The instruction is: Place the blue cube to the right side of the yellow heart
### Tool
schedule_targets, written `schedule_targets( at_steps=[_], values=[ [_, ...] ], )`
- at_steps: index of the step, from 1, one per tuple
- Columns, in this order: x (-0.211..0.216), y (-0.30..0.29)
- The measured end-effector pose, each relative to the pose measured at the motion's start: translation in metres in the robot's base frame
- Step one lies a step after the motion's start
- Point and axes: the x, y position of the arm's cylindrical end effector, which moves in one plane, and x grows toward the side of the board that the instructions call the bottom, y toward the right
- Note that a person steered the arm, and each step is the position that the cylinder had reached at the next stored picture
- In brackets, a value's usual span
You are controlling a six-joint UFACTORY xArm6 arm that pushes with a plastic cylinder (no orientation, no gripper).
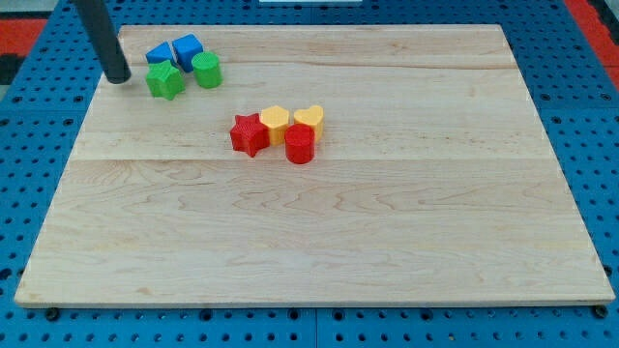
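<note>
The blue cube sits near the board's top left, touching a second blue block, a green star and a green cylinder. The yellow heart lies near the board's middle, in a cluster with a yellow hexagon, a red star and a red cylinder. My tip rests on the board at the view's left of the blue and green cluster, a short gap from the green star and well away from the yellow heart.
The wooden board lies on a blue pegboard surface. The board's left edge runs just left of my tip.
</note>
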Motion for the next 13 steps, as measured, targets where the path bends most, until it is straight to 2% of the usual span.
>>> schedule_targets(
  at_steps=[1,3,4,6,7,8,10,11,12,13],
  values=[
    [-0.023,-0.004],
    [-0.025,0.093],
    [-0.032,0.112],
    [-0.080,0.087],
    [-0.093,0.088],
    [-0.093,0.113],
    [-0.057,0.270],
    [-0.051,0.325],
    [-0.074,0.298],
    [-0.099,0.298]
  ],
)
